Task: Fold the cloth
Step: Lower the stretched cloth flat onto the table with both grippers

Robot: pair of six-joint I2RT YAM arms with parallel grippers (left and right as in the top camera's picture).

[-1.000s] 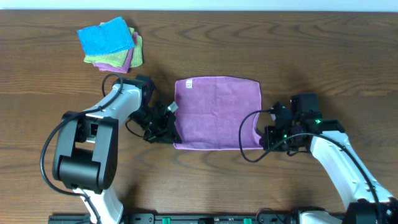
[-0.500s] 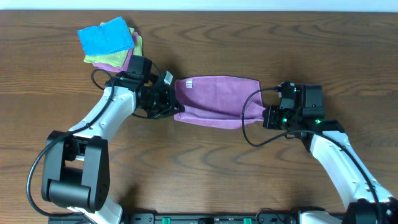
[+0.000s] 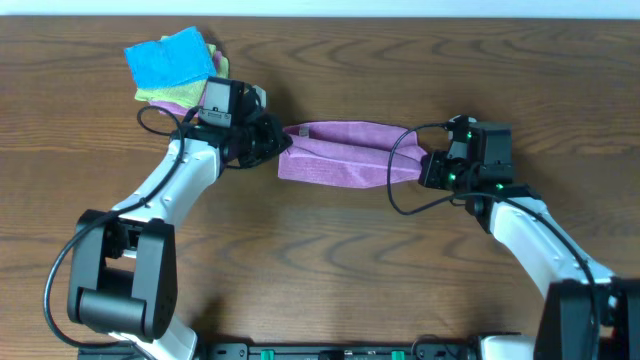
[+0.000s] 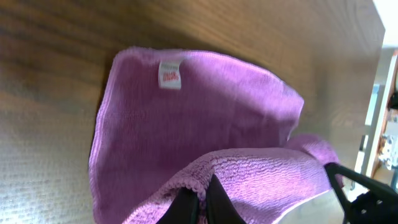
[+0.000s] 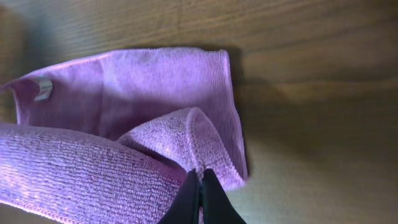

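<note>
I am gripping the soft, limp cloth (image 3: 345, 160) at the hem corners between the fingertips, left gripper (image 4: 202, 199) and right gripper (image 5: 200, 186) both clamped on it.

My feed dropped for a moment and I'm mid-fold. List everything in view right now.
cloth: 1, lilac, table centre, bunched into a band, held at both ends
label: 1, white, on the cloth near its left end
blue folded cloth: 1, top of the stack, far left
green folded cloth: 1, under the blue one
purple folded cloth: 1, stack bottom, partly hidden
table: 1, brown wood
left gripper: black, shut on the cloth
right gripper: black, shut on the cloth
</note>
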